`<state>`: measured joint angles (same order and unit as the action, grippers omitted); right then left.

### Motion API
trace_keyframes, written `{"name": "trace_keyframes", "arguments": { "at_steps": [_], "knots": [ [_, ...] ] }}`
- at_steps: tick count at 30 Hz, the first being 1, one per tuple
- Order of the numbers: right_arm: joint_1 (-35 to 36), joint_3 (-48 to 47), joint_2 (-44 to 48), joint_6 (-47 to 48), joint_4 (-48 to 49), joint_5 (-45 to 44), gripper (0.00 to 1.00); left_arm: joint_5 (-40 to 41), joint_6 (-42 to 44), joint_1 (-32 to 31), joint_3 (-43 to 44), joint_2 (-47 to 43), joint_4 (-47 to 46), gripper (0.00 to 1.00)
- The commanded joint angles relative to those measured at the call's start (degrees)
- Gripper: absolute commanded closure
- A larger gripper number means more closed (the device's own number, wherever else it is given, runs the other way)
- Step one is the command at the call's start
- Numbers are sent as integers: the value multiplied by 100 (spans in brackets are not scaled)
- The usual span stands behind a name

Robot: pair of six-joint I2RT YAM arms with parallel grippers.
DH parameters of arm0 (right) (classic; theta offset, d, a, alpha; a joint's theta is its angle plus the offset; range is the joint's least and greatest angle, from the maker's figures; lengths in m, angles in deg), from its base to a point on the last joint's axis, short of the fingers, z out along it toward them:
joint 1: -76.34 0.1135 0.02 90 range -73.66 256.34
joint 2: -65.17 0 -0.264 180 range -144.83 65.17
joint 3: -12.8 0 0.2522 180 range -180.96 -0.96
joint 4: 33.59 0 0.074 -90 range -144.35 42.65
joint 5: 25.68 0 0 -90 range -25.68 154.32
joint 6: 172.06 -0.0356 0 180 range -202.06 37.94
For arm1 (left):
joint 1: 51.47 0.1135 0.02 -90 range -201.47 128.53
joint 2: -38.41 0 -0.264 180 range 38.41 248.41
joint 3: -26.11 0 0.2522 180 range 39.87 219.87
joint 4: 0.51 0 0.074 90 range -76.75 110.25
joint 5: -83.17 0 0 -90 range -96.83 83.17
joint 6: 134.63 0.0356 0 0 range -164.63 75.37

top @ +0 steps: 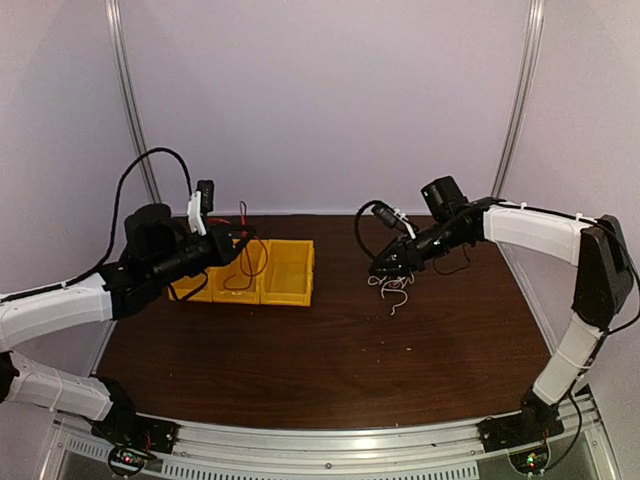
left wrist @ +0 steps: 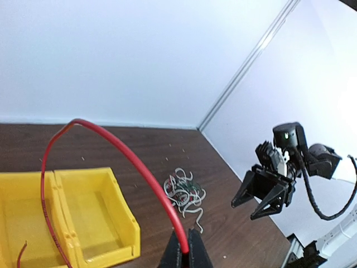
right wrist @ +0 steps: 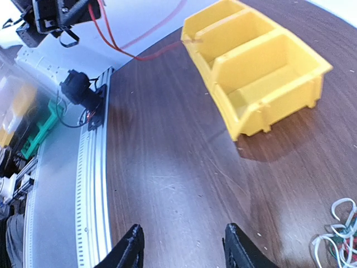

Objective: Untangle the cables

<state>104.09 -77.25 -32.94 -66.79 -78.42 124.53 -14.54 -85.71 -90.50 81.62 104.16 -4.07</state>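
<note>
Cables (left wrist: 184, 192) lie in a small loose tangle on the dark worktop (top: 330, 350), well apart from the row of yellow bins (top: 290, 270). The tangle (top: 392, 288) is mostly white loops, with bits of green and red showing among them in the left wrist view.

One red wire (left wrist: 128, 153) is out of the tangle. The left end effector (left wrist: 185, 248) is closed on it, the wire pinched between the two black fingers. From there it rises in a tall arc and hangs down above the bins (left wrist: 95, 223). Its free end hangs in the air. In the top view the left end effector (top: 232, 243) sits over the bins, and the red wire (top: 243, 215) stands up just above it.

The right end effector (top: 385, 268) hangs just above the tangle, not touching it as far as the views show. Its jaws stand wide apart and hold nothing (left wrist: 244, 211). In the right wrist view the spread fingers (right wrist: 131, 251) frame bare worktop. The tangle (right wrist: 337, 234) is off to the lower right edge, outside the gap between them. The bins (right wrist: 262, 72) lie further off, with the red wire (right wrist: 150, 50) reaching toward their far corner.
</note>
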Motion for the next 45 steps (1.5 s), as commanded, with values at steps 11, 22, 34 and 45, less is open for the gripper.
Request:
{"name": "trace_keyframes", "arguments": {
  "at_steps": [11,22,34,45],
  "knots": [
    [-1179,1468,970,640,258,-8,50,-1327,1877,2233,939,35,690,100],
    [-1272,2153,1603,449,826,-223,50,-3387,933,2936,1012,1756,-1362,100],
    [-1286,2269,1536,520,885,-234,50,-3279,740,3636,435,2024,-1406,100],
    [-1290,2347,1528,605,931,-144,51,-2152,2303,3753,784,1982,792,100]
  ]
}}
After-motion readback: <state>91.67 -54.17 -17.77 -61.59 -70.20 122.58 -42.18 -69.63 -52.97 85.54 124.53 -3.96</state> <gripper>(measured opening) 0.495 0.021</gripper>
